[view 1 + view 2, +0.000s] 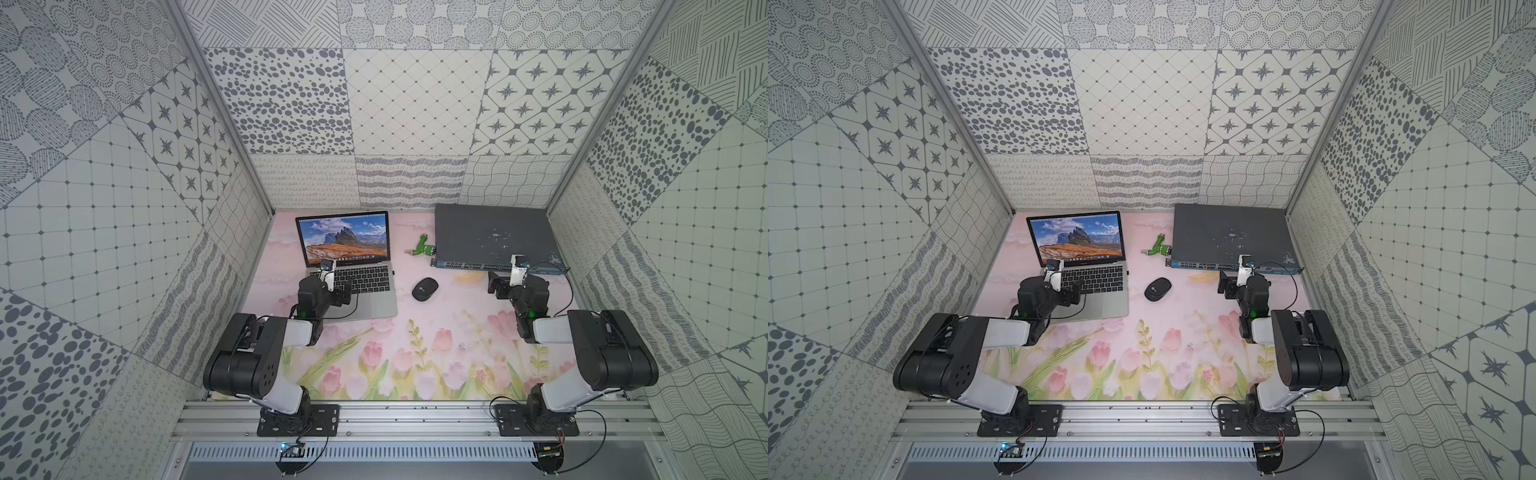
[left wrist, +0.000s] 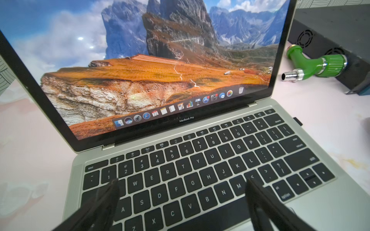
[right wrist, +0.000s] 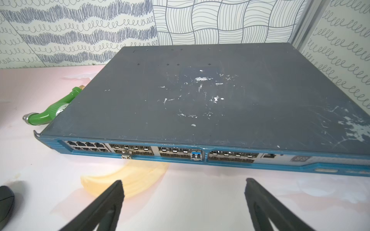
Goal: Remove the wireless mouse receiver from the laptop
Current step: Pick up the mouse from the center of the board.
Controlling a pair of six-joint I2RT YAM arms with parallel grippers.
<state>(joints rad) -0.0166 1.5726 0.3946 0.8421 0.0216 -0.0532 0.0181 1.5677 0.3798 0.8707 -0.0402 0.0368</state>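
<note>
Left gripper point(image 2: 182, 181) nearest in left wrist view, spread over laptop point(image 2: 200, 170) keys; wireless mouse receiver point(image 2: 298, 121) plugged into laptop's edge by delete key. Right wrist: right gripper point(image 3: 183, 181) spread, facing network switch point(image 3: 200, 90). Both top views: mouse point(image 1: 425, 288) near that edge.

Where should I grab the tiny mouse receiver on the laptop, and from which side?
Pinch the black stub of the receiver that sticks out of the laptop's edge facing the mouse; probably approach from that side, pulling straight outward.
</note>
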